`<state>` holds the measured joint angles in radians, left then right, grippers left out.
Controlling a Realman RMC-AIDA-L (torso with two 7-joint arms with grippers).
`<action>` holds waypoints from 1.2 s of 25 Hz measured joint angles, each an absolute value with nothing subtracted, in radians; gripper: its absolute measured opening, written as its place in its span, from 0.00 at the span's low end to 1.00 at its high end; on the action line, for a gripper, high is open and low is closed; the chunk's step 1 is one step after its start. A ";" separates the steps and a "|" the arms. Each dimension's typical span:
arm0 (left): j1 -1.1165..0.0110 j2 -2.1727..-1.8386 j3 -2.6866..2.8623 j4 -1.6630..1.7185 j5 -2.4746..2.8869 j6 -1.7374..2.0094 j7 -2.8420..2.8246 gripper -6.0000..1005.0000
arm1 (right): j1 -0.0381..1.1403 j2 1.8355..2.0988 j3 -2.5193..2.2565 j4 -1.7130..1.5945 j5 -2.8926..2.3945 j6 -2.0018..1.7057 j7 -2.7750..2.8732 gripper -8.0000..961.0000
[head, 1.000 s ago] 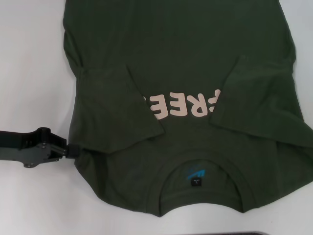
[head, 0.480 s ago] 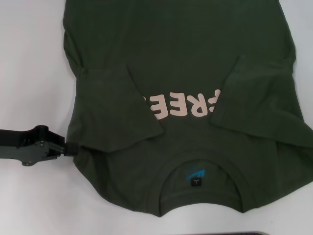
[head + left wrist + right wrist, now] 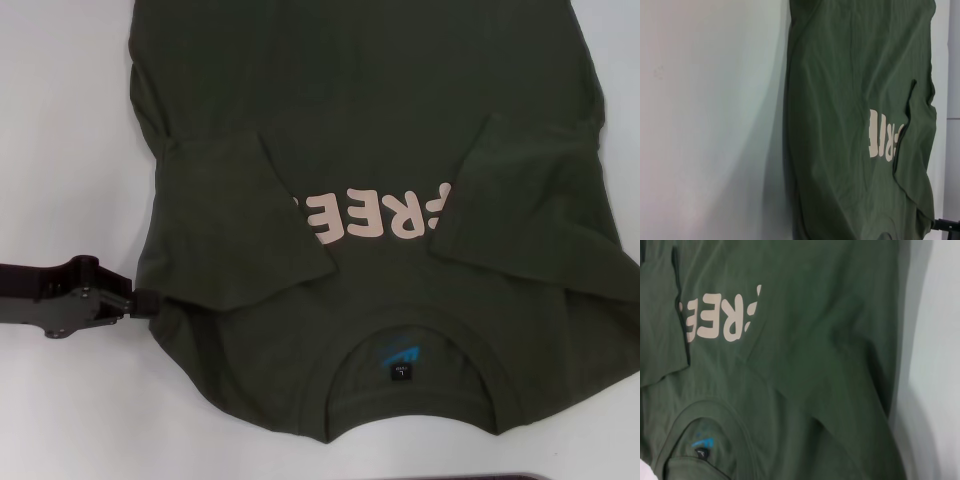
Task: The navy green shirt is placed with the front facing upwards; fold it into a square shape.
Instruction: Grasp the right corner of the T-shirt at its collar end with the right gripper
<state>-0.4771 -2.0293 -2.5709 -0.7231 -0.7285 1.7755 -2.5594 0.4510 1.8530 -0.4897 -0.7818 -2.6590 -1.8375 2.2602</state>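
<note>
Fingers of the left gripper (image 3: 143, 302) touch the shirt's (image 3: 370, 130) near-left edge on the bench (image 3: 60, 150), probably pinching it; the shirt stretches rightward and far.

White table (image 3: 70, 150) w/ one thing flat on it: the navy green shirt (image 3: 380, 110). Shirt lies front up, spread wide, neck end close to the robot. Both sleeves are folded in over the chest, partly covering the pink letters (image 3: 375, 215). Bare table shows left of the shirt, right of the shirt, and near its neck. The shirt's far end runs out of view.
</note>
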 joint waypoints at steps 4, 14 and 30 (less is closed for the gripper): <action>-0.477 -2.029 -2.571 -0.723 -0.729 1.775 -2.560 0.02 | 0.451 1.851 -0.489 -0.786 -2.661 -1.838 2.260 0.85; -0.477 -2.029 -2.571 -0.722 -0.729 1.773 -2.562 0.02 | 0.459 1.860 -0.492 -0.779 -2.669 -1.819 2.255 0.85; -0.474 -2.029 -2.574 -0.723 -0.729 1.775 -2.562 0.02 | 0.472 1.866 -0.493 -0.729 -2.669 -1.789 2.247 0.84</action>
<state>-0.4741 -2.0293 -2.5741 -0.7235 -0.7286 1.7747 -2.5618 0.4719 1.8663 -0.4927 -0.7288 -2.6689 -1.7890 2.2467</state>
